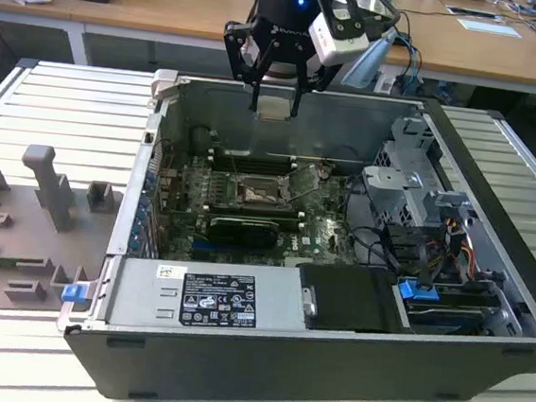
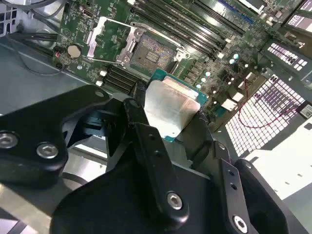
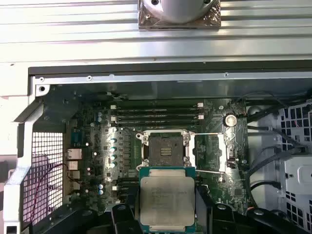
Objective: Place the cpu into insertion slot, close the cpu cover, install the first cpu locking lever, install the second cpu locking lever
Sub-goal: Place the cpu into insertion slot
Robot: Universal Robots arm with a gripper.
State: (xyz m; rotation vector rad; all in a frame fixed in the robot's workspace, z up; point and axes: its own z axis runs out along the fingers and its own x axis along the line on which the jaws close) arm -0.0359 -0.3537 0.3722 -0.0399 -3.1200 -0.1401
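The largest piece of writing here is the black label (image 1: 206, 299) on the power supply (image 1: 204, 295), which runs along the near edge of the computer case (image 1: 488, 279) in the exterior view. It carries white print and a row of small marks that I cannot read. The cpu (image 3: 167, 197) also has lines of fine print on its pale metal face in the first wrist view, too faint for me to make out.

My pincer (image 1: 276, 95) is pinching the cpu (image 1: 274, 108) by two opposite edges. The fingers (image 2: 141, 114) are closed in only as far as the chip's width, pressing its green rim. I hold it flat in the air above the open case, over the far wall in the exterior view and well apart from the circuit board (image 3: 92, 161) below.

The insertion slot (image 3: 163, 148) sits bare on that board, its dark centre showing, just beside the long black memory slots (image 3: 156, 114). The cpu cover (image 3: 209, 151) is swung open and lies to one side of the slot.

The case rests on a slatted metal desk (image 1: 58, 114). Grey fixtures (image 1: 45, 194) stand toward the exterior view's left edge.
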